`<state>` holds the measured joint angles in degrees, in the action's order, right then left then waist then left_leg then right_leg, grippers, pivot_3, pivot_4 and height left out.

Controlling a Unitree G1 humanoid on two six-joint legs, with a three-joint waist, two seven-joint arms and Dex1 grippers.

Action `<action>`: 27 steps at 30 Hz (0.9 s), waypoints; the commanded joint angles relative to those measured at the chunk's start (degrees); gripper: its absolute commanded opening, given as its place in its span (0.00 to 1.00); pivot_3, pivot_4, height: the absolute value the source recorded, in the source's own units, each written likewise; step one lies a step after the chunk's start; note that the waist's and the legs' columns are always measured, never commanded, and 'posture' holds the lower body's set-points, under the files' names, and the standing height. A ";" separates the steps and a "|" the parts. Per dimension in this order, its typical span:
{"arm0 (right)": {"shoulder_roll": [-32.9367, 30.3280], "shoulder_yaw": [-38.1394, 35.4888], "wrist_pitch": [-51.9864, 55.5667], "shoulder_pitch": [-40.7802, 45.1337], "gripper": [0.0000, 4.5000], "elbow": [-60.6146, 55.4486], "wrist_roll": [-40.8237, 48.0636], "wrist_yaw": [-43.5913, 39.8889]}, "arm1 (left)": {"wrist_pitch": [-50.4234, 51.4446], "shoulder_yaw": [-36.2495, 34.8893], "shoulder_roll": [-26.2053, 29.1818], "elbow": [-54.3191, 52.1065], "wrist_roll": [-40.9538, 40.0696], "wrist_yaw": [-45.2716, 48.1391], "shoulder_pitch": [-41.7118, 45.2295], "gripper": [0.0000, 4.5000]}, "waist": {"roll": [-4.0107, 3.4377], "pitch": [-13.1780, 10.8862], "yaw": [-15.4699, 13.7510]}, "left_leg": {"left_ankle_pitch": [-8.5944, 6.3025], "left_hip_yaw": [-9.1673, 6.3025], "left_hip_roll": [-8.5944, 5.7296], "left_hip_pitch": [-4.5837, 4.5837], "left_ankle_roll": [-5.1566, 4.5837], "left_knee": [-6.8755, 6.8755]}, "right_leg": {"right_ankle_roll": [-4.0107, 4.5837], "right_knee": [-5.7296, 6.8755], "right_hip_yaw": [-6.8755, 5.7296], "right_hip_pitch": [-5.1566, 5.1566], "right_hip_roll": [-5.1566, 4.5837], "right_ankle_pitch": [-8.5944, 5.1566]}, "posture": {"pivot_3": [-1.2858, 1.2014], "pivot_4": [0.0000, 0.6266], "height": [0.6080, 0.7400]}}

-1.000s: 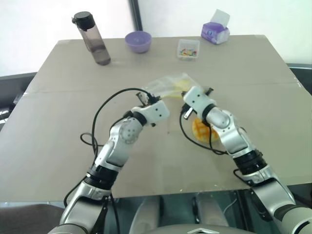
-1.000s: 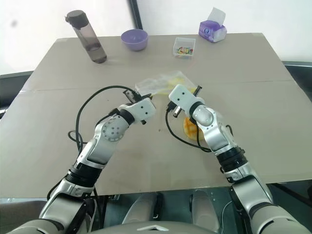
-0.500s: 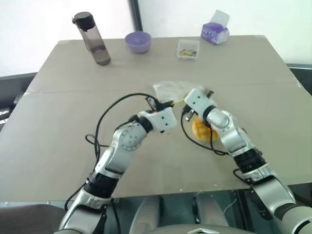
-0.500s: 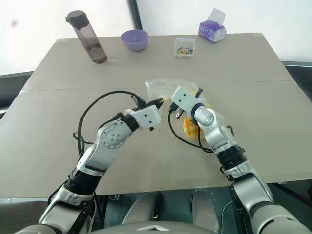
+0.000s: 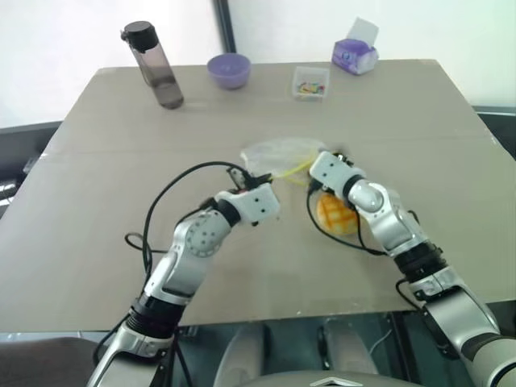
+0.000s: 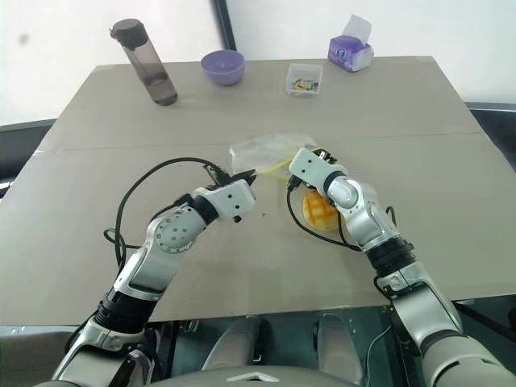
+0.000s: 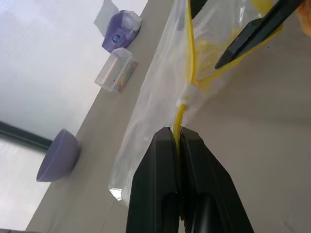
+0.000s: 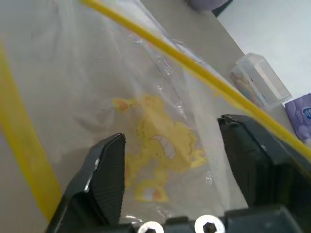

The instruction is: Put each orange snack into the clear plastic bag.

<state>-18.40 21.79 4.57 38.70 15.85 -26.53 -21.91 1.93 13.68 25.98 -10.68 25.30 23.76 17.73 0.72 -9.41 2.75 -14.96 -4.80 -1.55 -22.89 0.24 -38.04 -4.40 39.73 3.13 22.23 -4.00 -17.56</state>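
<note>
Clear plastic bag point(image 5: 278, 153) lies crosswise, yellow strip toward left gripper point(image 7: 179, 133).

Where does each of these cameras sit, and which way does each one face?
Left and right eye views: on the head, looking forward and down over the table; both arms show, with the left gripper and right gripper.
Left wrist view: looks along its shut fingers pinching the yellow strip of the clear plastic bag.
Right wrist view: looks between its open fingers into the bag.
Shared: bag, small clear box, tissue pack. The orange snack lies under the right arm.
</note>
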 commanded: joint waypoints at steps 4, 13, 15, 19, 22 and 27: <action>0.61 -1.43 0.19 1.13 1.00 -1.37 1.85 -1.99 | 1.05 -2.81 0.52 -2.06 1.21 -2.34 -0.17 0.00 | 0.00 0.00 -0.24 | -0.02 -0.02 0.01 0.00 -0.03 -0.14 | 0.00 0.08 -0.01 -0.03 0.01 0.00 | 0.52 0.24 1.00; -3.00 -4.80 -0.83 -4.09 1.00 -15.49 7.96 -7.98 | 6.55 -2.50 -1.69 -0.10 1.76 -3.71 2.02 0.00 | 0.00 0.00 -0.33 | -0.13 -0.05 0.00 -0.01 -0.22 -0.19 | 0.00 0.08 -0.04 -0.06 0.01 0.00 | 0.52 0.24 1.00; -5.06 -6.85 -1.12 -6.94 1.00 -20.42 11.46 -11.06 | 6.97 -2.51 -2.17 0.43 1.75 -4.03 2.55 0.00 | 0.00 0.00 -0.55 | -0.13 -0.06 0.00 -0.01 -0.22 -0.19 | 0.00 0.08 -0.05 -0.06 0.01 0.00 | 0.52 0.24 1.00; -6.21 -11.06 5.11 -11.86 1.00 -26.94 16.33 -12.71 | 7.05 -2.46 -2.69 1.51 1.70 -4.69 3.12 0.00 | 0.01 0.00 -0.51 | -0.15 -0.13 -0.05 -0.06 -0.26 -0.22 | -0.01 0.02 -0.11 -0.12 -0.03 0.00 | 0.52 0.24 1.00; -4.92 -16.74 15.18 -16.85 1.00 -31.73 22.69 -12.83 | 7.01 -2.61 -2.64 1.66 1.52 -4.68 3.21 0.00 | 0.01 0.00 -0.55 | -0.16 -0.18 0.01 -0.01 -0.27 -0.23 | 0.00 0.07 -0.14 -0.15 0.01 0.00 | 0.52 0.24 1.00; -4.80 -20.34 30.20 -25.19 1.00 -39.85 34.43 -16.82 | 6.33 -3.15 -2.25 3.29 0.79 -4.91 3.37 0.00 | 0.00 0.00 -0.56 | -0.17 -0.16 0.01 -0.02 -0.28 -0.23 | 0.00 0.04 -0.13 -0.18 -0.01 0.00 | 0.52 0.24 1.00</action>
<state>-23.67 3.27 31.13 13.46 -19.55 4.44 -38.61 9.22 11.43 23.49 -6.53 26.67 19.57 20.43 0.72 -9.42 2.19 -15.13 -4.93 -1.54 -22.90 -0.04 -38.27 -4.41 39.77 3.03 22.05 -4.01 -17.57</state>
